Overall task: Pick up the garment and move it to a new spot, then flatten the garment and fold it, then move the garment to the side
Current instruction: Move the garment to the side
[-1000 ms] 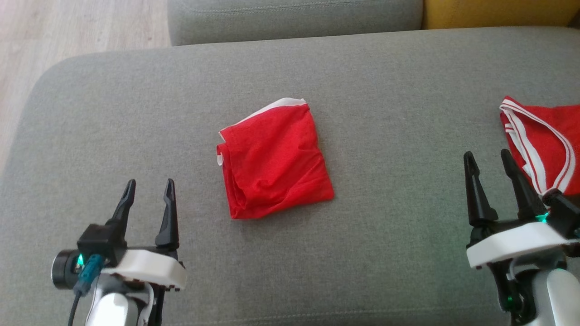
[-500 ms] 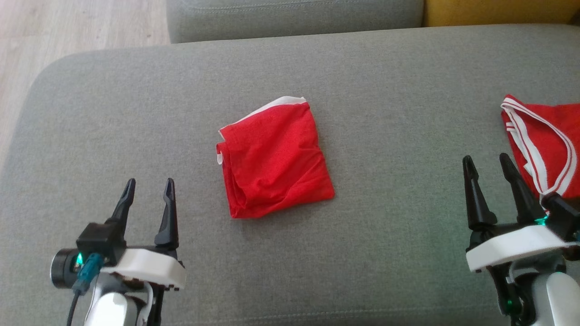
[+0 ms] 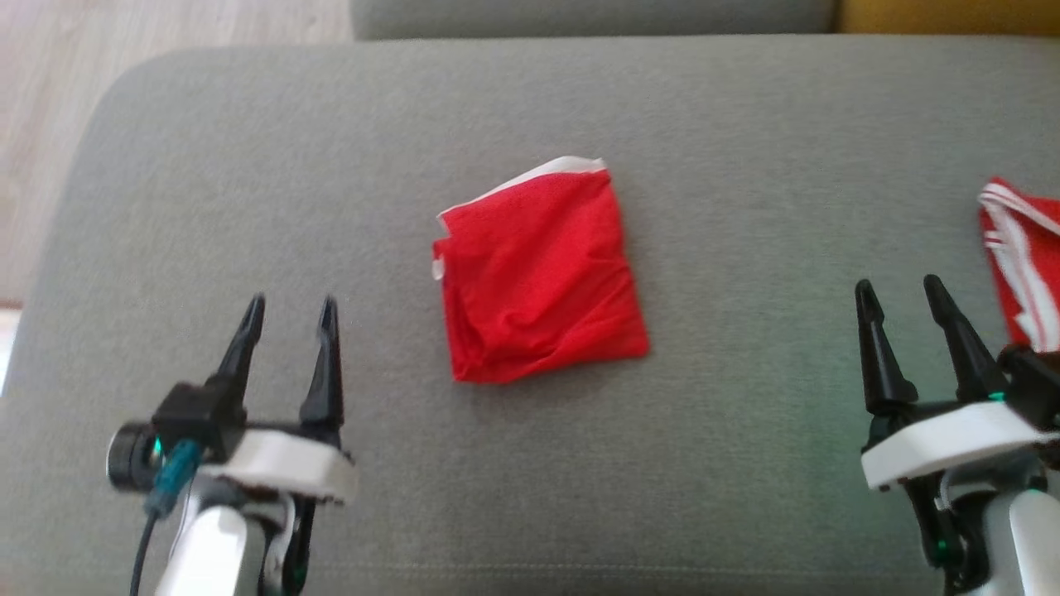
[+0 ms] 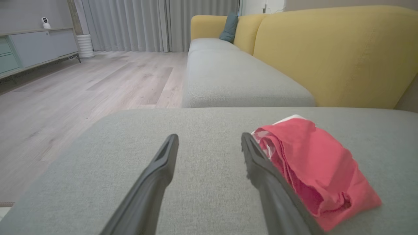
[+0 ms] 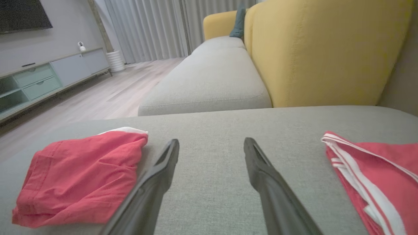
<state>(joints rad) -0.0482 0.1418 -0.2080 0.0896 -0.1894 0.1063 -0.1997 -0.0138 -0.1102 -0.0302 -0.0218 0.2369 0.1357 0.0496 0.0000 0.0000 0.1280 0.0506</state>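
- Resting near the middle of the grey sofa [image 3: 745, 149] seat, the garment [image 3: 542, 277] lay between the two tools, touching neither.
- Left tool [image 3: 292, 300] stood open and empty, near the garment's left side. Right tool [image 3: 899, 283] was also open and empty, well off to the garment's right.
- Risk: a pinch on the top layer alone would likely pull the bundle apart, since loose folds stacked along its left edge.
- Risk: a second red piece [image 3: 1023, 265], white-striped, lay just beside the right tool. A reach that way could take the wrong cloth.
- Look: red, thin, roughly square, creased, with white trim at the far corner.
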